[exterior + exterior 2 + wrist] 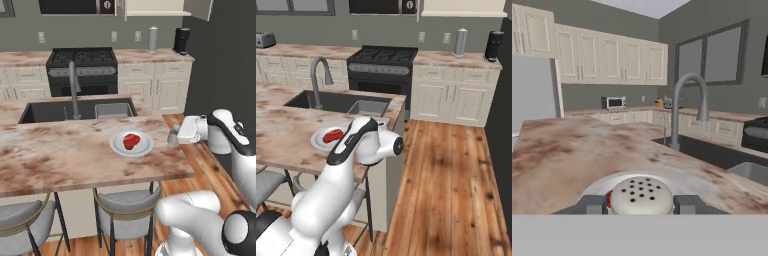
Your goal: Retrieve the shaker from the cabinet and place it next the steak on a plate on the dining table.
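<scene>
White arm rising from the base at the lower right of the left base view, bent at a dark elbow joint and reaching leftward, forearm sloping steeply up to the wrist. Wrist turned sideways, the white hand block held just off the end of the surface [165, 170]. Gripper [641, 204] pointing along the marble top, fingers [592, 204] closed in on either side of the shaker [641, 196], its perforated cap facing the hand camera. In the right base view, upper arm sloping up from the lower left, its rounded white joint housing facing the camera.
</scene>
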